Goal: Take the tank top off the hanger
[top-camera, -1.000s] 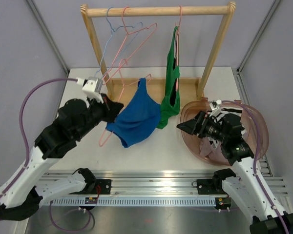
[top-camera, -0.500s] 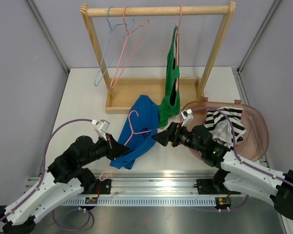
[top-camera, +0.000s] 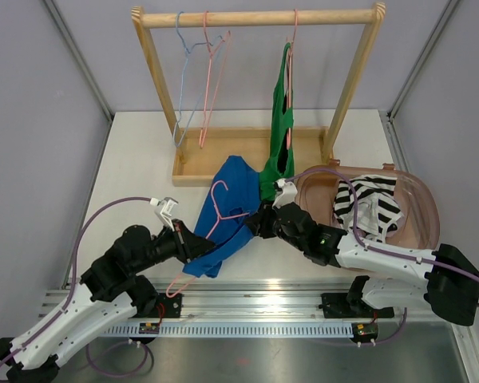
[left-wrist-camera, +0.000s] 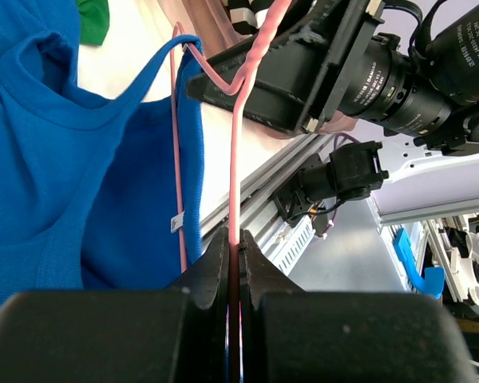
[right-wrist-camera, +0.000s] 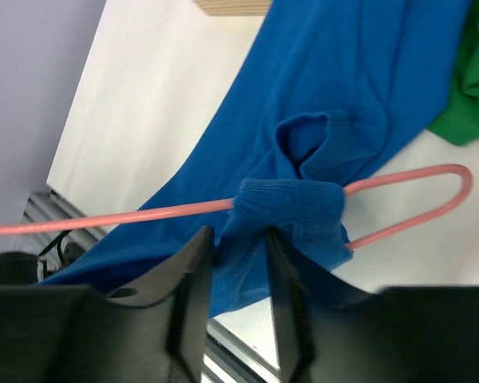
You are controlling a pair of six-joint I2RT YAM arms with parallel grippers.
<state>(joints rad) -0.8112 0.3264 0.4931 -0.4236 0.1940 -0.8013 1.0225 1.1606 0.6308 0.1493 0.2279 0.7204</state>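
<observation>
The blue tank top (top-camera: 233,185) lies across the table on a pink wire hanger (top-camera: 221,212). My left gripper (top-camera: 201,246) is shut on the hanger's wire (left-wrist-camera: 234,159), which runs straight up between the jaws (left-wrist-camera: 234,239), with blue cloth (left-wrist-camera: 64,159) to its left. My right gripper (top-camera: 252,223) reaches in from the right. Its jaws (right-wrist-camera: 241,239) are closing onto the bunched strap (right-wrist-camera: 291,203) where it wraps the hanger wire (right-wrist-camera: 144,214). The tank top's body (right-wrist-camera: 343,80) spreads out beyond.
A wooden rack (top-camera: 255,17) stands at the back with a green garment (top-camera: 281,136) on a hanger, plus an empty blue hanger (top-camera: 180,80) and pink hanger (top-camera: 213,80). A pink basin (top-camera: 419,199) holding striped cloth (top-camera: 367,203) sits at the right.
My left arm brought the hanger and tank top down from the rack to the table. The right arm swung left out of the basin, and its jaws, wide open before, are closing onto the strap.
</observation>
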